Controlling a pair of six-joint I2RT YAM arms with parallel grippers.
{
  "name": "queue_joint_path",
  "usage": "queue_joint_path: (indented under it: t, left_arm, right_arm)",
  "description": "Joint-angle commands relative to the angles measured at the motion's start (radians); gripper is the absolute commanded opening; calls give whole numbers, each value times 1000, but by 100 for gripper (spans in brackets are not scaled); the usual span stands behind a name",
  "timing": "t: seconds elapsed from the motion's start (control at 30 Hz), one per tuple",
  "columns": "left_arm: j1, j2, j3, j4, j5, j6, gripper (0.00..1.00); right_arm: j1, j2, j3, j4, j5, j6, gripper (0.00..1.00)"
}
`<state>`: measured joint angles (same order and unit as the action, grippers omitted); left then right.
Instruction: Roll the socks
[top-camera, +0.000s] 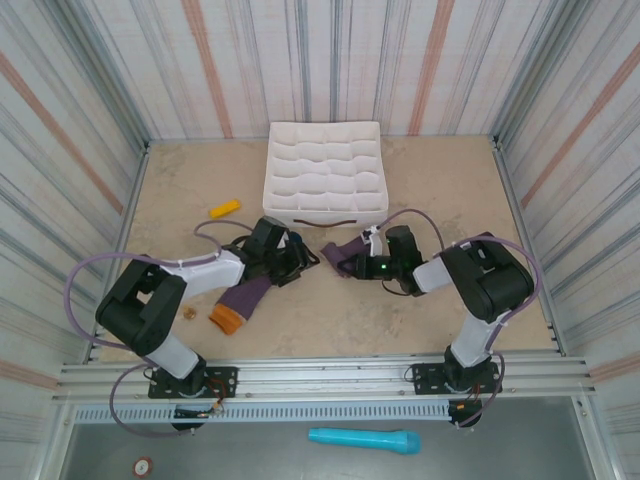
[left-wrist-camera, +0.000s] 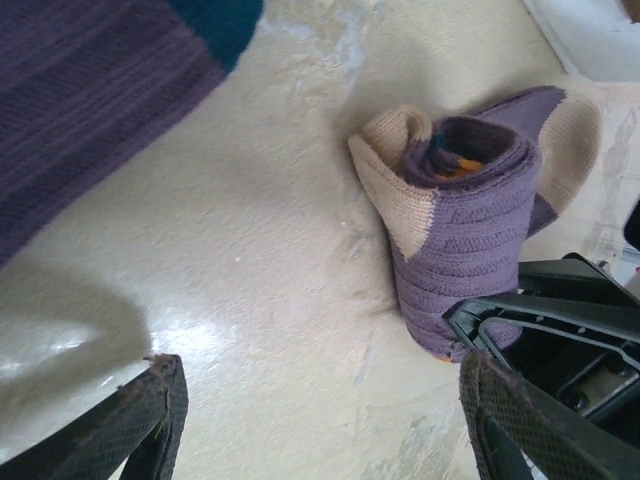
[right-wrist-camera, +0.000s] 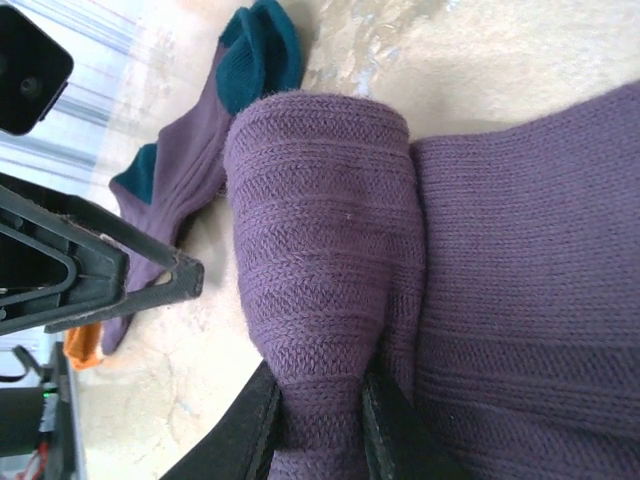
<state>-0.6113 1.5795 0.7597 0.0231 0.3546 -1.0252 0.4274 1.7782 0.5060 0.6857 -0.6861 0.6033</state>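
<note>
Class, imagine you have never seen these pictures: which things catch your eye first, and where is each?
The rolled sock, purple with beige patches, lies mid-table, pinched by the right gripper. The flat sock, with its orange cuff, lies by the open left gripper. A white divided tray sits at the back.

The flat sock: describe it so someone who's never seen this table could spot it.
Find the white divided tray at the far side of the table. Nearer and left of it, beneath the left arm, a purple sock lies flat, orange cuff toward the near edge. The other sock is rolled and pinched by the right gripper.
</note>
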Motion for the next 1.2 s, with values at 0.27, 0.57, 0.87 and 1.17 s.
queue_joint_path:
  t: [0.27, 0.57, 0.87, 1.17]
  left_arm:
    - [-28, 39, 71, -17, -39, 16, 73]
    - [-73, 129, 151, 17, -39, 25, 73]
    - [-117, 257, 231, 60, -68, -10, 63]
    - [-118, 310, 243, 72, -119, -35, 50]
  right_arm:
    - [-111, 139, -79, -358, -8, 174, 0]
    - [-110, 140, -57, -452, 65, 210, 0]
    - [-110, 138, -36, -510, 97, 223, 0]
    - [-117, 137, -43, -488, 89, 225, 0]
